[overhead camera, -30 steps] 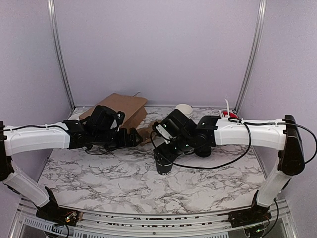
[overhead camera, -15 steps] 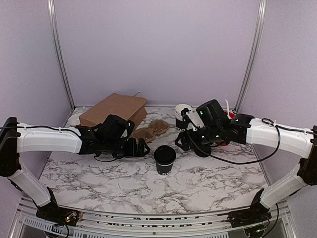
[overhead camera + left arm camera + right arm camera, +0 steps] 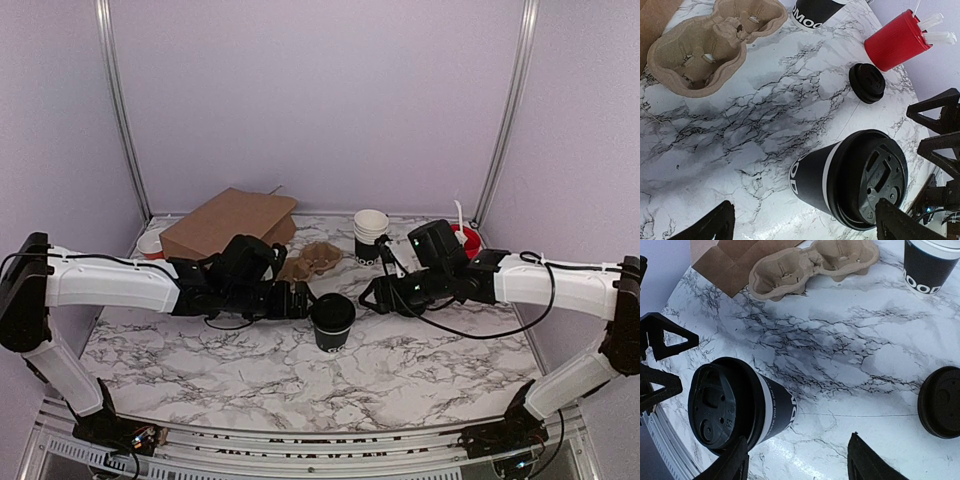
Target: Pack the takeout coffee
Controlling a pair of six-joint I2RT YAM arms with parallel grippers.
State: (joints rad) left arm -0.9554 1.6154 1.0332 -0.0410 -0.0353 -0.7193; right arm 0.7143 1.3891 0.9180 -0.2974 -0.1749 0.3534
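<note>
- You find the coffee cup nearest to you, upright on the marble table, a little to the near side of its middle. The black lid is on it, and a pale band shows just under the lid.
- The left gripper is just beside the cup at 9 to 10 o'clock of it. In the left wrist view its fingers stand wide apart with the cup ahead between them. They do not clamp it. I cannot tell if one tip touches the lid edge.
- The right gripper is near the cup at 2 o'clock, with a small gap to it. In the right wrist view its fingers are also spread apart and hold nothing.
- A brown cardboard carrier with two wells lies at 11 o'clock of the cup, apart from it.
- A black lid lies at about 2 o'clock of the cup, just beside the red holder. In the top view the right arm hides it.
- A stack of cups, black with white rims, stands at 1 o'clock, farther back.
- The red holder stands at 2 o'clock near the far right edge, with white sticks in it.
- A brown paper bag lies flat at 10 to 11 o'clock by the far left corner, just beside the carrier.
</note>
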